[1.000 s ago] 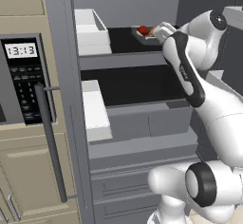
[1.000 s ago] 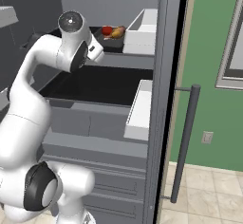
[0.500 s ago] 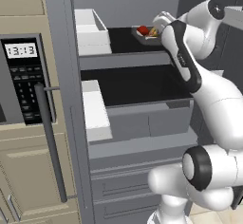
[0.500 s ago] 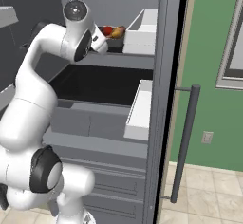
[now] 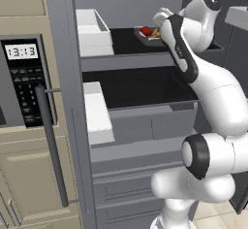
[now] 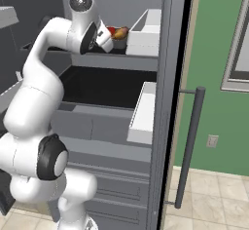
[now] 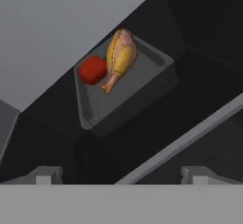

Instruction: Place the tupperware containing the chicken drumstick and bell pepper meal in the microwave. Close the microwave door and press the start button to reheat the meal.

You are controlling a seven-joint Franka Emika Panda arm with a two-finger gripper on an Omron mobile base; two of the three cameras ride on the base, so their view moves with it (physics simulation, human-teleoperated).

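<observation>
With our gripper (image 7: 121,174) spread as wide as it goes and holding nothing, the tupperware (image 7: 124,89) sits dead ahead of the fingertips (image 7: 43,175) in the hand view, apart from them, no contact yet. It lies on the dark upper shelf (image 5: 127,41) of the open fridge, past the shelf's front lip. In the hand view the tray's long axis runs diagonally, lower left to upper right, so the jaws are not square to it; we judge a wrist roll is due before closing in. Chicken drumstick (image 7: 119,58) and bell pepper (image 7: 92,70) sit touching at the tray's far end. Our arm reaches up high, elbow bent, wrist at shelf level just beside the tray in both base views. Microwave (image 5: 22,80) is well off to our left, door shut.
</observation>
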